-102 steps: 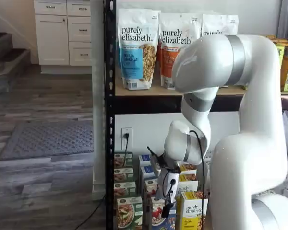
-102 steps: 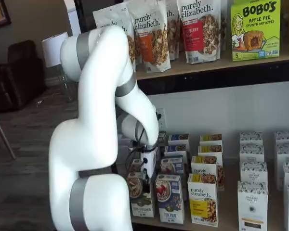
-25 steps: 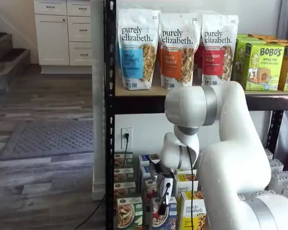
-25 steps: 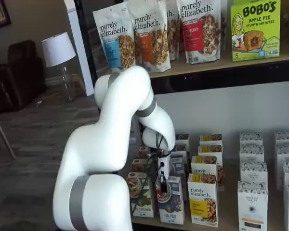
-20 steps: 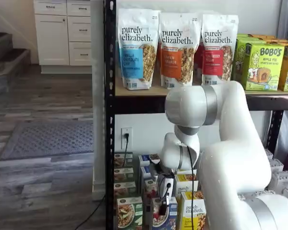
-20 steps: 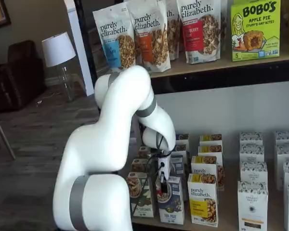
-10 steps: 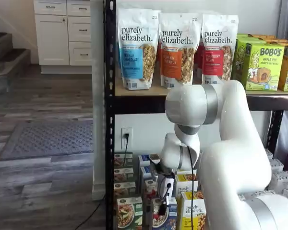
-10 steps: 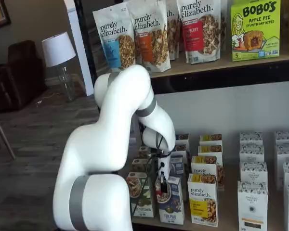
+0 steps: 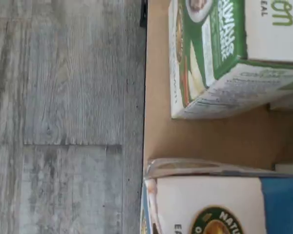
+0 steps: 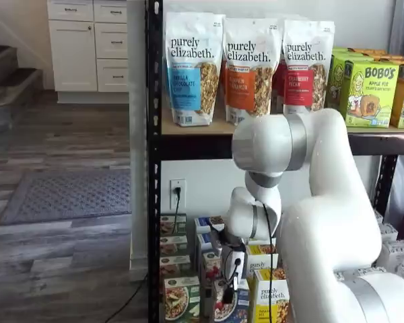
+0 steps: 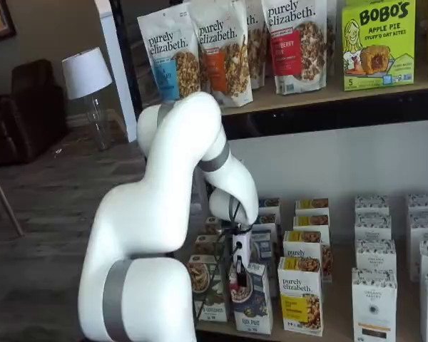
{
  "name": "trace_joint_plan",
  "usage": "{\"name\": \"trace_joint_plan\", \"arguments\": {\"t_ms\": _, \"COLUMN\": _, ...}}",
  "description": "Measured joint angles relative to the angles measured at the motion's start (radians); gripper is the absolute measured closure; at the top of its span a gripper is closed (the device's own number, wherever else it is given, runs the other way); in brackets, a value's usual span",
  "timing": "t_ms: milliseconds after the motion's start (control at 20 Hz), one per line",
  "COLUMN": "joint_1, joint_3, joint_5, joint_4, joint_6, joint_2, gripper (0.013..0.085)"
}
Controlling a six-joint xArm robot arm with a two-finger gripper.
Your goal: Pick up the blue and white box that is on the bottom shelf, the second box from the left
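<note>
The blue and white box [image 11: 255, 308] stands at the front of the bottom shelf [image 11: 339, 312], between a green-and-white carton [image 11: 208, 288] and a yellow-and-white carton [image 11: 301, 296]. My gripper [image 11: 237, 279] hangs straight down onto its top edge, with the black fingers shut on the blue and white box. In both shelf views the box [image 10: 237, 308] leans slightly under the gripper [image 10: 227, 291]. The wrist view shows the box's white and blue top [image 9: 224, 204] close up, with the green-and-white carton [image 9: 219, 53] beside it.
More small cartons stand in rows behind and to the right, among them white ones [image 11: 374, 285]. Tall granola bags [image 10: 188, 67] fill the upper board. The rack's black post [image 10: 153, 202] stands just left of the cartons. The wood floor [image 9: 63, 117] lies past the shelf edge.
The fingers have closed onto the top of the blue and white box. The box now leans a little. The arm has moved down and sideways.
</note>
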State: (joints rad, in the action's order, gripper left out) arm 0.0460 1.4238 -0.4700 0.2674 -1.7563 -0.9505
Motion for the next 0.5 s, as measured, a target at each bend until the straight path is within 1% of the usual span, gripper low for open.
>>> {"name": "trace_joint_plan", "arguments": {"t_ms": 100, "joint_1": 0.003, "joint_3": -0.028, "joint_5": 0.008, "joint_4": 0.007, "joint_6": -0.005, "joint_2": 0.018, "gripper": 0.053}}
{"name": "trace_joint_plan", "arguments": {"t_ms": 300, "joint_1": 0.014, "joint_3": -0.107, "joint_5": 0.028, "joint_4": 0.038, "joint_6": -0.026, "joint_2": 0.069, "gripper": 0.053}}
{"name": "trace_joint_plan", "arguments": {"t_ms": 500, "joint_1": 0.033, "joint_3": -0.215, "joint_5": 0.06, "joint_4": 0.088, "joint_6": -0.058, "joint_2": 0.142, "gripper": 0.053}}
